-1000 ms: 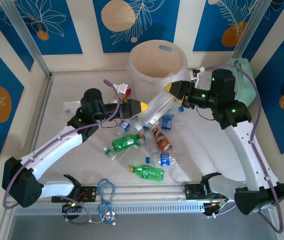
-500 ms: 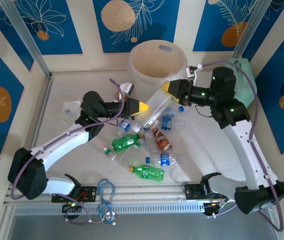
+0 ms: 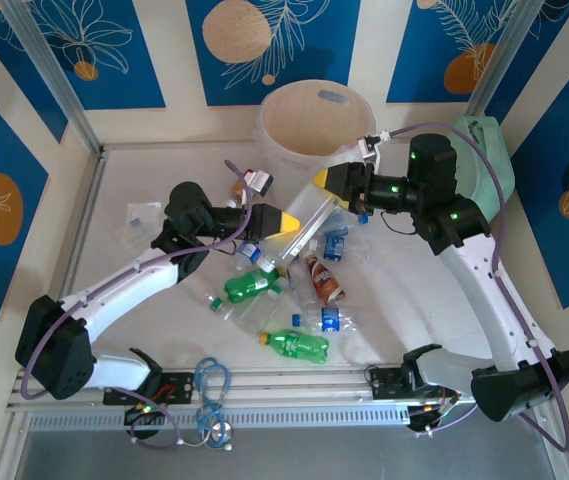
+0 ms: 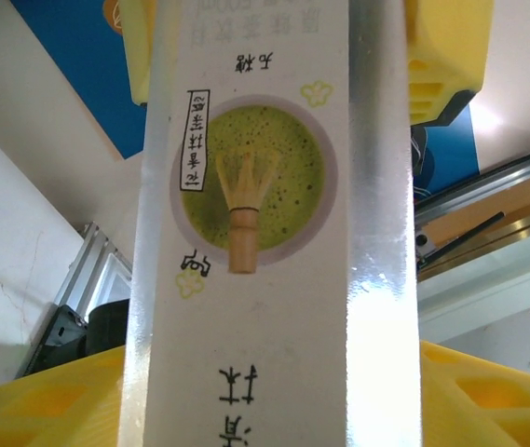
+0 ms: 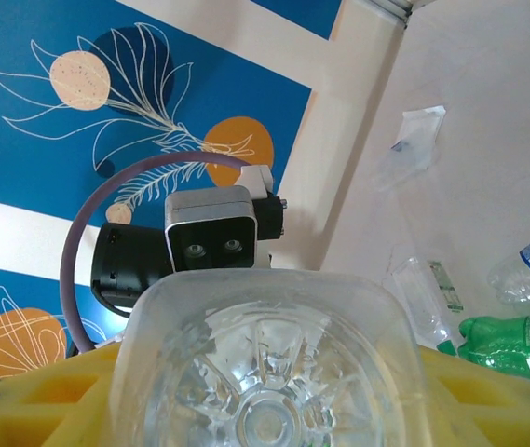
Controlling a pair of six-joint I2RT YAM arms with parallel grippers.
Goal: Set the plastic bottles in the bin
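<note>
The right gripper (image 3: 330,180) clamps the base of a large clear bottle (image 3: 309,222) just short of the bin (image 3: 314,125), likely to pass it to the left gripper. The left gripper (image 3: 282,219) flanks the bottle's label, but whether it is gripping cannot be told. The other bottles (image 3: 294,343) lie farther from the bin on the desk (image 3: 404,300).

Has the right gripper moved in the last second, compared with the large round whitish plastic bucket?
Yes. In the top view the right gripper, gripping a large clear plastic bottle, has shifted left along the front wall of the bucket.
</note>
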